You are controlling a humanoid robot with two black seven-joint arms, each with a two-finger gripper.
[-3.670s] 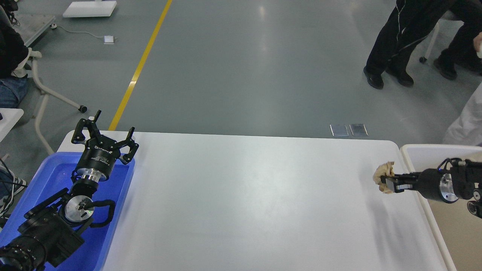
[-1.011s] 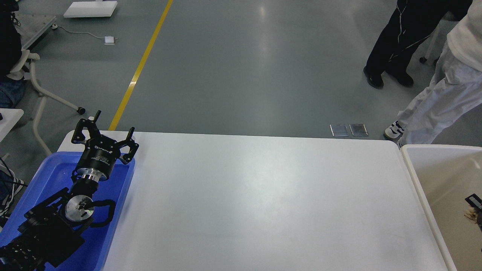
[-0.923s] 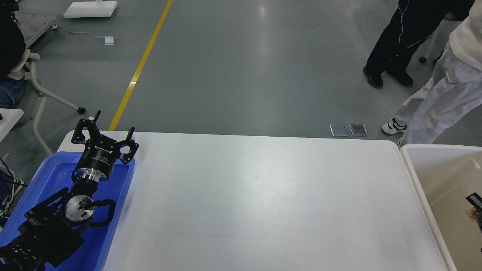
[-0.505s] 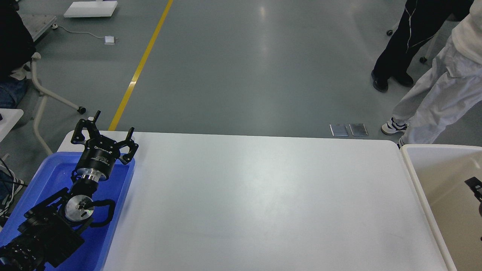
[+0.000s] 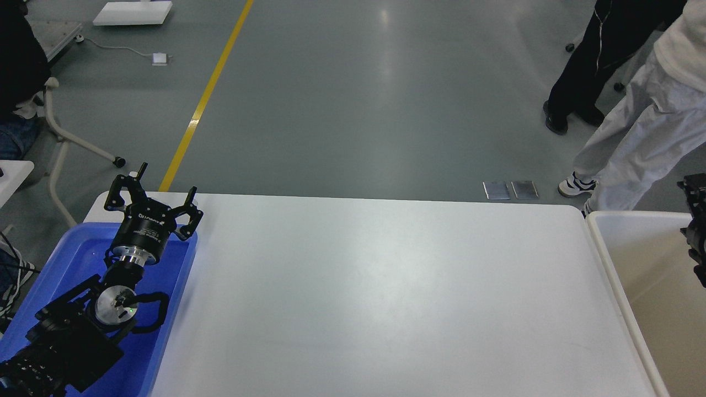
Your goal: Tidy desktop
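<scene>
Large smooth white rectangular desktop (image 5: 375, 292) spread across middle of view, nothing showing on it. Left black two-finger gripper (image 5: 152, 196) poised over far end of blue plastic tray (image 5: 182, 286), fingers spread wide, nothing between. Right gripper (image 5: 696, 231) cut by frame edge above off-white bin (image 5: 598, 231); fingers impossible to read. Tidying apparently finished; only arm parking likely left.

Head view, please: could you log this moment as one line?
desktop: no loose items in view | left gripper: open over blue tray | right gripper: at frame edge over bin, fingers unclear
</scene>
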